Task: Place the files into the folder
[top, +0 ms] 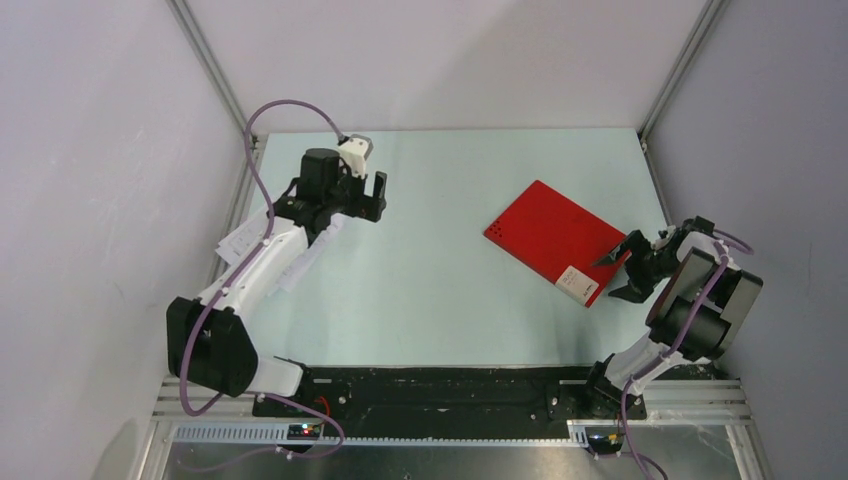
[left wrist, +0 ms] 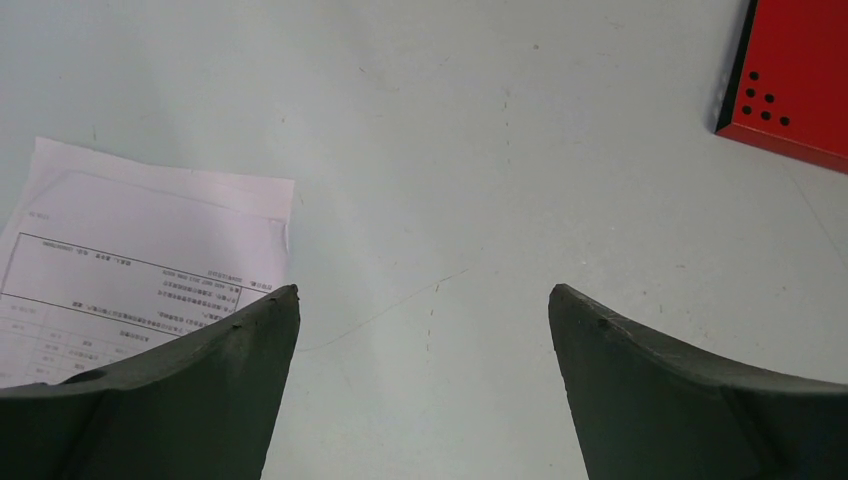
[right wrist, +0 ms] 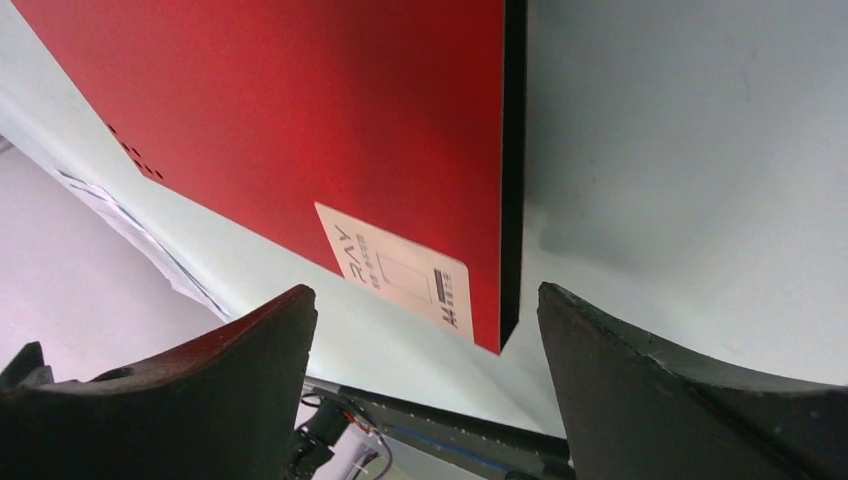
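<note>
The folder (top: 548, 235) lies closed on the right half of the table, red side up, its white label (top: 578, 283) at the near corner. In the right wrist view the folder (right wrist: 300, 120) fills the top, and its labelled corner and black edge reach in between the jaws without touching them. My right gripper (top: 612, 278) (right wrist: 425, 292) is open around that corner. The files (top: 243, 243), white printed sheets, lie at the left edge, partly hidden under my left arm. One sheet of the files (left wrist: 150, 250) shows beside the left finger. My left gripper (top: 362, 202) (left wrist: 423, 290) hangs open over bare table, holding nothing.
Grey walls and aluminium frame posts (top: 210, 60) close in the table on three sides. A black rail (top: 450, 385) with the arm bases runs along the near edge. The folder's far corner with small holes (left wrist: 790, 80) shows at the top right of the left wrist view.
</note>
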Robot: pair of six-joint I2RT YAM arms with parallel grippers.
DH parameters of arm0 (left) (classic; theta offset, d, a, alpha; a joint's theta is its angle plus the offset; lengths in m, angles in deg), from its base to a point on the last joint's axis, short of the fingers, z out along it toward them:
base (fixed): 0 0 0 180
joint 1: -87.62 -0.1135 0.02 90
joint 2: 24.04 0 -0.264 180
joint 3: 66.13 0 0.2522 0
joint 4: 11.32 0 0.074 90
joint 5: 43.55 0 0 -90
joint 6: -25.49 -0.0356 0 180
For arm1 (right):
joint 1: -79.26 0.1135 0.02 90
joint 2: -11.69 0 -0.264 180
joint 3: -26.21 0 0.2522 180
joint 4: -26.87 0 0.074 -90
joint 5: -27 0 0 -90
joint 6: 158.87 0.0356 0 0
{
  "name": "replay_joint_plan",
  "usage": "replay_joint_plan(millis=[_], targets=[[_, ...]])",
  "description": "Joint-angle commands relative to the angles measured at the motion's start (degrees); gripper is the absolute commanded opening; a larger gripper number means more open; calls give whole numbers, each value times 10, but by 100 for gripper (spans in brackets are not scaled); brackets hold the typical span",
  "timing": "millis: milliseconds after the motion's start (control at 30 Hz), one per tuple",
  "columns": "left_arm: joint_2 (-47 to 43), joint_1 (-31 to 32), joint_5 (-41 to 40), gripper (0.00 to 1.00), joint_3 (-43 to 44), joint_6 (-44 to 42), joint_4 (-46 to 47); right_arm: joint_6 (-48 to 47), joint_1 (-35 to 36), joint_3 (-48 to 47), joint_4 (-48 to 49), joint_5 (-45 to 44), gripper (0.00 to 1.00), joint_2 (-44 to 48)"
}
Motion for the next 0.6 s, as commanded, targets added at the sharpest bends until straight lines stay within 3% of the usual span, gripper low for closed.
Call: replay_joint_plan(millis=[0,133,267,567], targets=[[8,4,-4,99,41,-33,-25,30,-4,-4,59,39,84,-26],[21,5,-9,98,64,-44,-42,37,-5,-4,101,76,78,-48],[30,8,-16,98,80,-53,-52,20,-4,-4,149,144,64,-63],[42,14,-17,98,88,-70,-61,46,40,-10,277,225,58,-95]])
